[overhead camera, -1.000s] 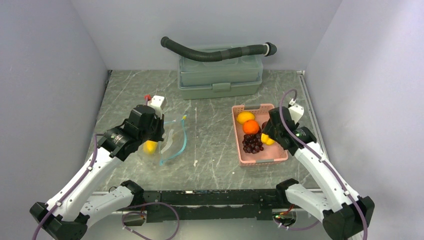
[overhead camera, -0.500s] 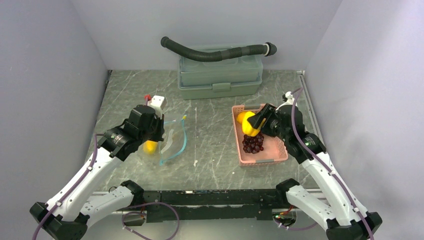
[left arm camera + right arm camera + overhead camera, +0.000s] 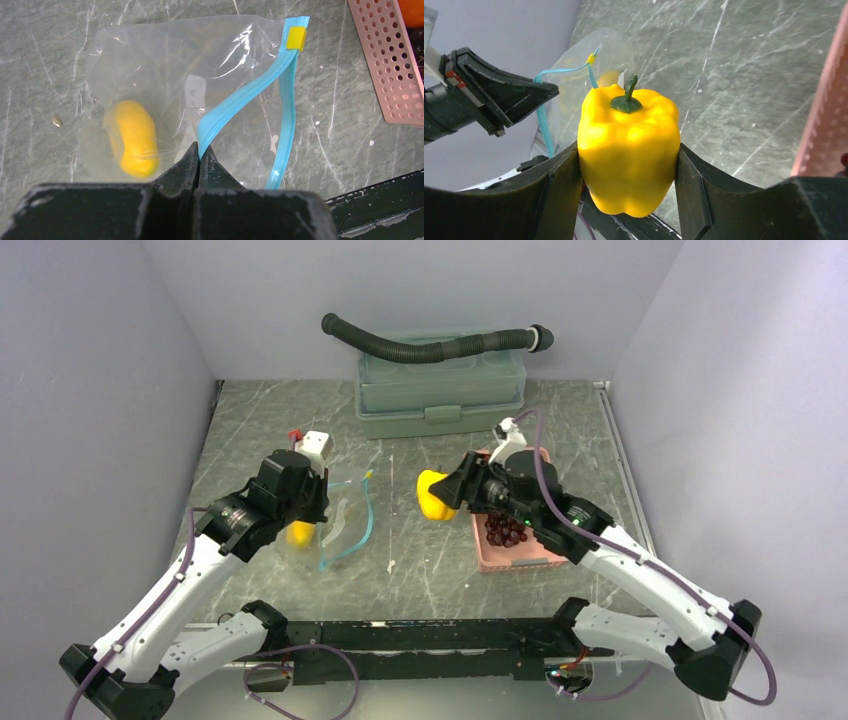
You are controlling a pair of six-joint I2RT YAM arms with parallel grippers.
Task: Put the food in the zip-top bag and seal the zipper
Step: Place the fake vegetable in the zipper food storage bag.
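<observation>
Grey marbled surface (image 3: 420, 570), seen from above: the right gripper (image 3: 445, 490) holds a yellow pepper (image 3: 430, 498) above it, between the pink basket (image 3: 505, 558), with grapes (image 3: 505, 529) in it, and the zip-top bag (image 3: 350, 508). Left wrist view: the left gripper (image 3: 200, 156) is pinched tight on the teal zipper (image 3: 245, 92); a mango (image 3: 132, 137) lies inside the bag. Right wrist view: both fingers (image 3: 559, 185), half spread, press the pepper's sides, its stem pointing up, the bag beyond.

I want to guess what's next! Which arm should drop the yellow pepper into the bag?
Right. The right gripper holds the yellow pepper above the table, with the bag just ahead. The left gripper is busy, shut on the blue zipper.
</observation>
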